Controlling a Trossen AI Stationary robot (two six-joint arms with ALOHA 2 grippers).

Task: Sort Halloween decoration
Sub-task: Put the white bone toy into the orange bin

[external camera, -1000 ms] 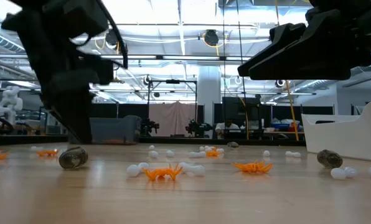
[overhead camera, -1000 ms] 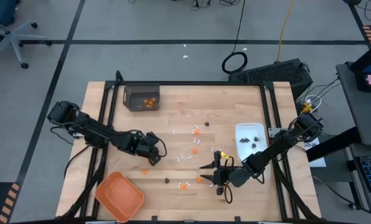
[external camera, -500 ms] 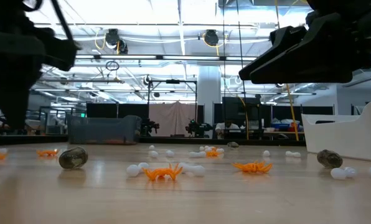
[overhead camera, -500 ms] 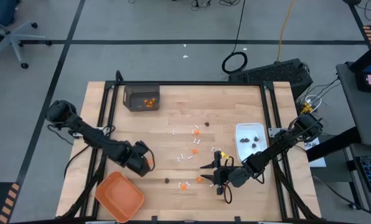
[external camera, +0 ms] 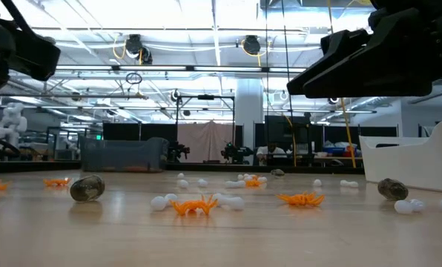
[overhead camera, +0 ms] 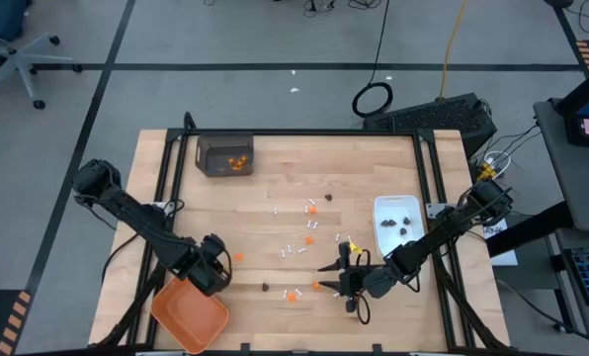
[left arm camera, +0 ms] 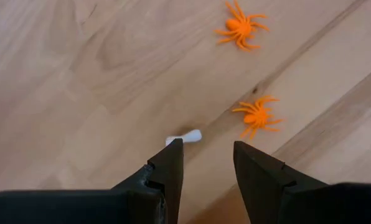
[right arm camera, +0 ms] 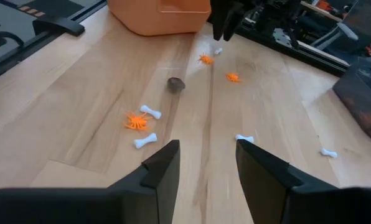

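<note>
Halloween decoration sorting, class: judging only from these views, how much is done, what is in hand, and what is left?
Done: a few dark brown-black bits lie in the white rectangular dish, and orange bits sit in the dark box. In hand: nothing; the left gripper, jaws open and empty, is beside the orange tray, and the right gripper is open too. Left: orange spiders, white bone sticks and dark bits scattered on the wooden table.

Overhead, table-level and two wrist cameras share the table (overhead camera: 374, 168).
</note>
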